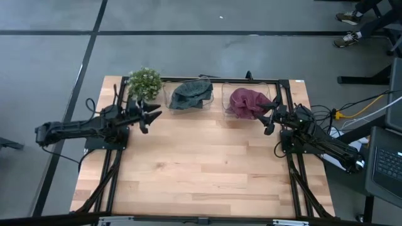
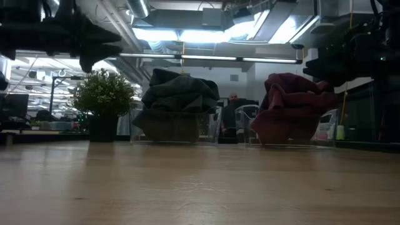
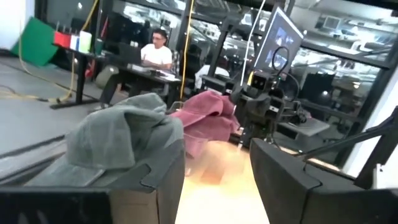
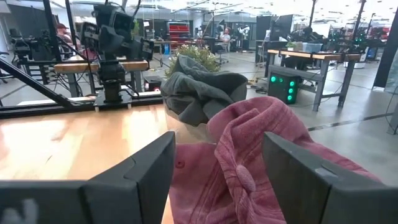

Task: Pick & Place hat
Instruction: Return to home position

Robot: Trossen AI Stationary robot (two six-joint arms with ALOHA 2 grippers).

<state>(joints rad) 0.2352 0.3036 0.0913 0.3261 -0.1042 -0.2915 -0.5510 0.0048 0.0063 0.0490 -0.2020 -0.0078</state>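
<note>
Far-edge left bin holds gray caps, right bin red caps. Left end effector and right end effector gape empty.

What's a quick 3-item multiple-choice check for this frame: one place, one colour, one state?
1. The potted plant stands:
A. between the two cap piles
B. beside the gray caps, on the left arm's side
C. at the near edge

2. The caps nearest the right tool are:
A. red
B. gray
C. blue

3. The left tool is:
A. shut on a cap
B. shut on the plant
C. open, holding nothing

Key:
1B: the high view shows the plant just outside the gray caps.
2A: the red caps lie right in front of that tool.
3C: the left wrist view shows its fingers apart, with only the table between them.
</note>
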